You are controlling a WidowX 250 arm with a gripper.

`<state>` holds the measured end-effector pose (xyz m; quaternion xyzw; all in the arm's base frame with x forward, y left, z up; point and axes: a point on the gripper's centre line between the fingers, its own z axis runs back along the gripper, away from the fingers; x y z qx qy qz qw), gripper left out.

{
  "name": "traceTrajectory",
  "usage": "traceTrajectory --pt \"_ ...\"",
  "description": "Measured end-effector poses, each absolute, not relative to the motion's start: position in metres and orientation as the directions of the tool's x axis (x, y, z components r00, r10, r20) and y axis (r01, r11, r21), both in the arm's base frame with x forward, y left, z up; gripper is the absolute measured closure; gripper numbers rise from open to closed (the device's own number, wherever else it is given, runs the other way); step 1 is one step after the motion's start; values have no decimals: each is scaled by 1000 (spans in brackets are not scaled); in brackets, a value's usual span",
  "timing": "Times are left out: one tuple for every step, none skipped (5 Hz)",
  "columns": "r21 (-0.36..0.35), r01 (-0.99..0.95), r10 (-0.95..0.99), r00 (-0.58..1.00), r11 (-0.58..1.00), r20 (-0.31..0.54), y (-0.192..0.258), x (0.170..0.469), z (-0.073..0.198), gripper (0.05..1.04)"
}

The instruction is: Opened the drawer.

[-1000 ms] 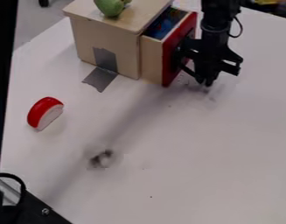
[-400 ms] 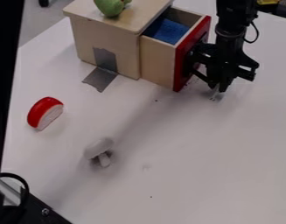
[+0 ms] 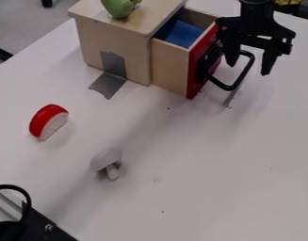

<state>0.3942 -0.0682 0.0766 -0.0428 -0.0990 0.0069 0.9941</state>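
Treat the drawer (image 3: 170,66) as probably light, stiff wood; best held by the handle (image 3: 228,87); with pincer (image 3: 249,69) spread, gripping nothing.

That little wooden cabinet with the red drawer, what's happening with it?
A black robot arm is working at the cabinet, and the task is opening its drawer. The drawer stands pulled out, with something blue inside. The arm's gripper is beside the black handle, fingers apart and holding nothing. A green toy sits on top of the cabinet, and a red and white piece and a pale mushroom shape lie on the table.
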Motion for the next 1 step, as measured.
traceTrajectory --pt "-93 6 15 975 996 223 -68 391 99 84"
